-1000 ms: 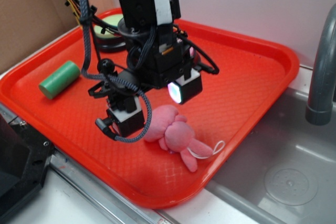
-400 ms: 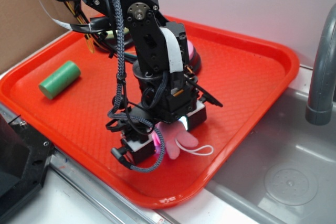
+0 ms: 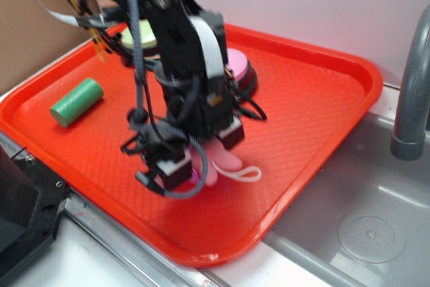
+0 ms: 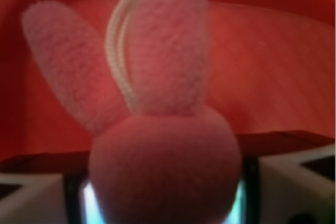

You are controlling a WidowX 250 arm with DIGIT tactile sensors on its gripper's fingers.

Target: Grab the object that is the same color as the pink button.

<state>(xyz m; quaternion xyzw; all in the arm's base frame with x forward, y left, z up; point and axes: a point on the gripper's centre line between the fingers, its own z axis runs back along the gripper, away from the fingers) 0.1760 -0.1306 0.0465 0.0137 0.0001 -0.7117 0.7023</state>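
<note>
The pink plush toy [image 3: 223,159] sits between the two fingers of my gripper [image 3: 200,159], near the front of the red tray [image 3: 316,109]. Its white string loop [image 3: 246,174] trails to the right. In the wrist view the plush [image 4: 163,166] fills the gap between both lit pads and touches them, with its limbs and string pointing away. The gripper [image 4: 165,200] is shut on it, and the toy seems held just off the tray. The pink dome button [image 3: 239,68] stands behind the arm, partly hidden.
A yellow-green dome button [image 3: 138,34] stands at the tray's back left, and a green cylinder [image 3: 76,101] lies at its left. A steel sink [image 3: 366,223] and a grey faucet [image 3: 410,92] are on the right. A black device [image 3: 17,210] sits front left.
The gripper came down over the plush toy and its fingers closed in on it. Since 0.4 s ago the gripper and the toy have moved slightly up and left.
</note>
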